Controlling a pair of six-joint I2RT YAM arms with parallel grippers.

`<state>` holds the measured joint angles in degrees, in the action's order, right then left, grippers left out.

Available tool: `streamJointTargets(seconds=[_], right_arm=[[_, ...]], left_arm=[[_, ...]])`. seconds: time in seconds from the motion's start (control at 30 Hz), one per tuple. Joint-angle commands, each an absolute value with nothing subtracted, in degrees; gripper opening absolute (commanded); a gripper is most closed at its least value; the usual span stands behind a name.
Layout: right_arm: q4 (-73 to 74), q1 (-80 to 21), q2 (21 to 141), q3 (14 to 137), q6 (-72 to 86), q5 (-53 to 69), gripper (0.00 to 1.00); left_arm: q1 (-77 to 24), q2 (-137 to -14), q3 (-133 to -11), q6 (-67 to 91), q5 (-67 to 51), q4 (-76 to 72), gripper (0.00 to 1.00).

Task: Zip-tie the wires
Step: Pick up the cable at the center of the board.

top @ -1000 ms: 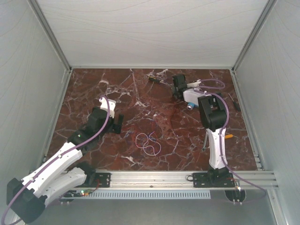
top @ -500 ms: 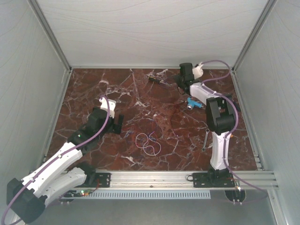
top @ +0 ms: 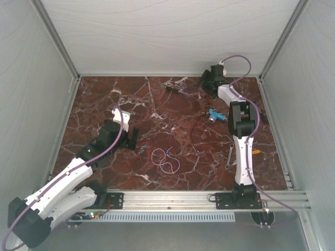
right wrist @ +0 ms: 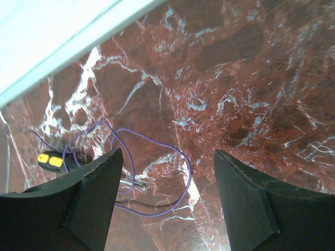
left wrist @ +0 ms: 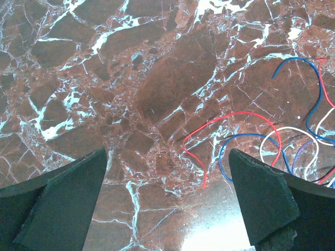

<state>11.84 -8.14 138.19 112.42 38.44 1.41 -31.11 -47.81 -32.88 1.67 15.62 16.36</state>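
Most of the wires (top: 165,159) lie near the wide-open left gripper (top: 127,139), to its right, but a purple one lies right by the open right gripper (top: 205,81) at the far edge of the surface (top: 94,104).

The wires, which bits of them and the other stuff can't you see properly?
- Top view: the wires are too small to count the strands.
- Left wrist view: they run off the right edge and behind the left gripper's finger.
- Right wrist view: the yellow-and-black tool is partly hidden behind the right gripper's finger.
- No zip tie can be made out in any view.
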Motion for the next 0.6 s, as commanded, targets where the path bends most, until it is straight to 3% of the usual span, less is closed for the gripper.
streamJointTargets(seconds=[0.0, 0.23, 0.57], right_arm=[[13.39, -7.03, 141.09, 115.65, 31.41, 10.76, 0.66], [13.84, -6.34, 144.07, 116.84, 28.98, 18.07, 0.56], [14.55, -6.3, 145.71, 117.11, 25.24, 21.64, 0.24]], left_arm=[[-30.6, -48.11, -33.42, 1.58, 14.77, 13.86, 0.99], [-30.33, -48.56, -33.4, 1.58, 14.33, 13.76, 1.0], [-30.15, -48.76, -33.31, 1.58, 13.82, 13.63, 1.0]])
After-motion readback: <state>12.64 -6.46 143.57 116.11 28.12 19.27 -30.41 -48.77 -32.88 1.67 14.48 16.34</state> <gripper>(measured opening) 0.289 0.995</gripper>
